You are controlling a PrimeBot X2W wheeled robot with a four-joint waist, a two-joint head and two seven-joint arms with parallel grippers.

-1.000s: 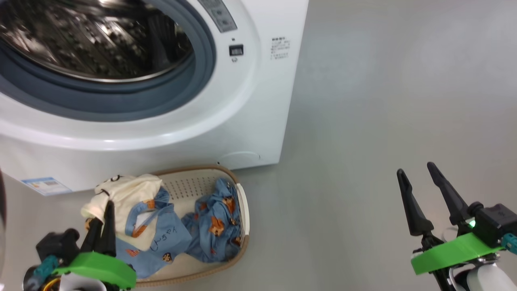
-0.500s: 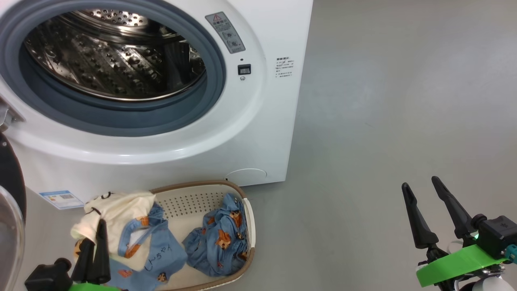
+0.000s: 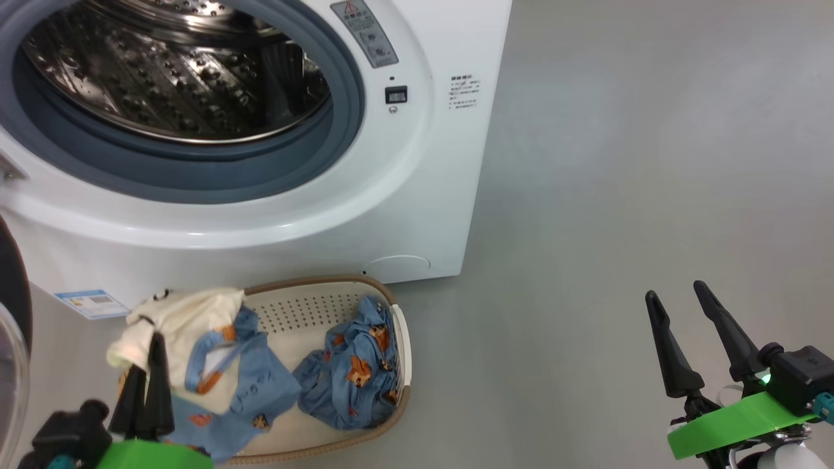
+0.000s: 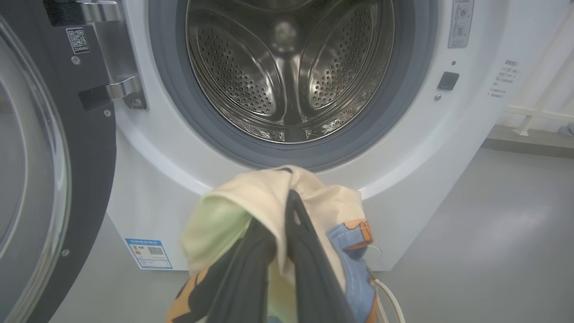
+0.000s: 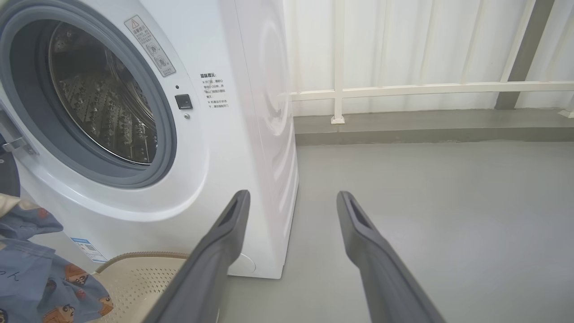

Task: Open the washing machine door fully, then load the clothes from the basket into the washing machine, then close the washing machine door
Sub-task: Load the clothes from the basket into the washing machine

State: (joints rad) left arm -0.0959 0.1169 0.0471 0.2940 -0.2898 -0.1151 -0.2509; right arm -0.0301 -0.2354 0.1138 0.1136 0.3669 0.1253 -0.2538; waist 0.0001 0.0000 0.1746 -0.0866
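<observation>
Smooth grey floor [image 3: 619, 163], white metal railing [image 5: 426, 88] along far side; left gripper [image 3: 146, 355] clamped on cream-and-blue printed garment [image 3: 176, 312], near left; right gripper [image 3: 675, 291] spread apart, near right.

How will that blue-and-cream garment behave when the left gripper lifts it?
Probably floppy: the garment drapes in folds over the shut left gripper. Likely light, since a pinch holds it. Its blue end may drag on the basket rim.
</observation>
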